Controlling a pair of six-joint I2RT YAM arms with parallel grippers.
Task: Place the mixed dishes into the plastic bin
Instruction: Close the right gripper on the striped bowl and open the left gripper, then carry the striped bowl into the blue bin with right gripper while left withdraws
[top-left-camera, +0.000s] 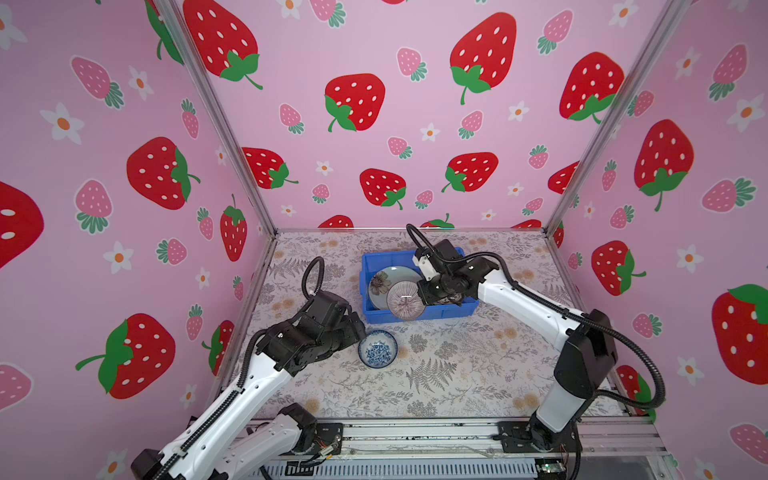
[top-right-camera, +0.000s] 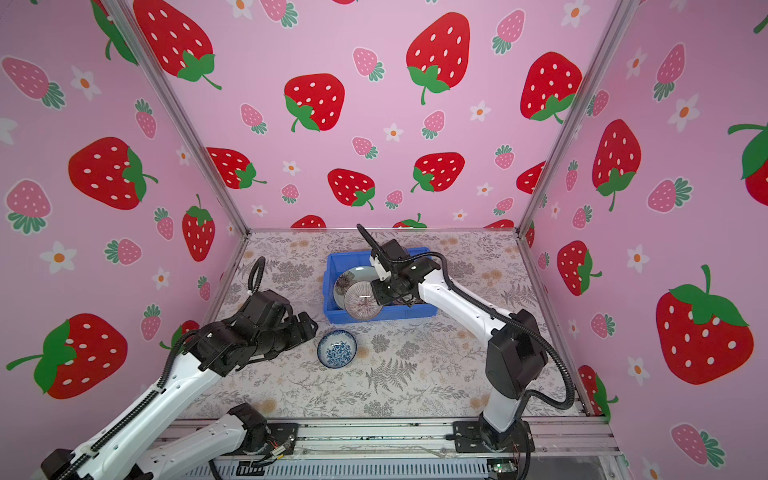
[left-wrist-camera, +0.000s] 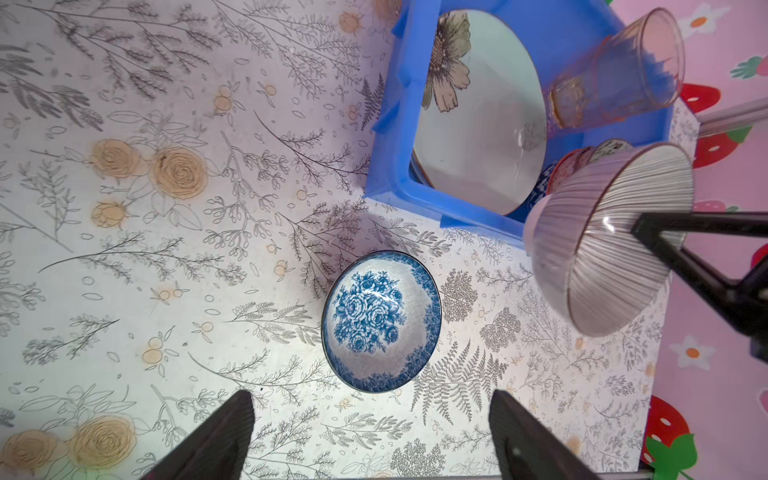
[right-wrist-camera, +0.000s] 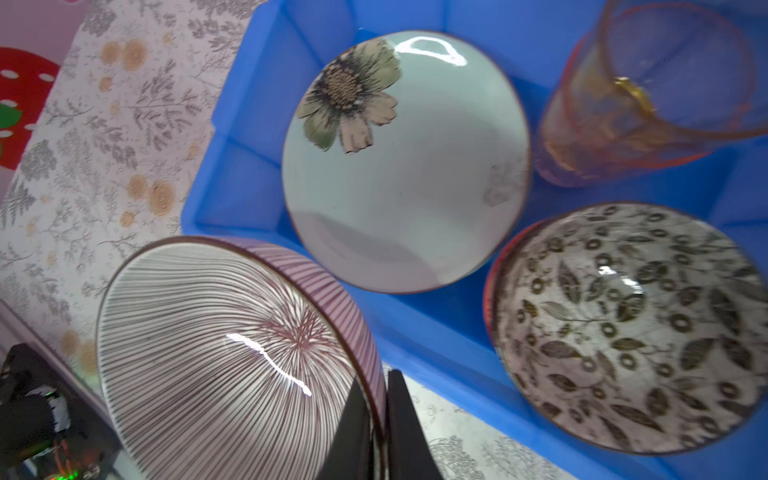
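Top views: striped bowl (top-left-camera: 405, 300) hangs tilted over the near wall of the blue bin (top-left-camera: 415, 316), evidently for setting inside. Blue-white bowl (top-right-camera: 336, 349) sits alone on the desk (top-right-camera: 415, 374), likely next.
Left wrist view: left jaws spread, aimed just short of that bowl.
Right wrist view: right jaws pinching the striped bowl's rim. Flower plate (right-wrist-camera: 407, 166), black-floral bowl (right-wrist-camera: 623, 324) and tumbler (right-wrist-camera: 644, 95) already binned.

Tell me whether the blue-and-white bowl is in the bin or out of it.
Out. The blue-and-white bowl sits upright on the floral table, apart from the blue bin, nearer the camera, as both top views show.
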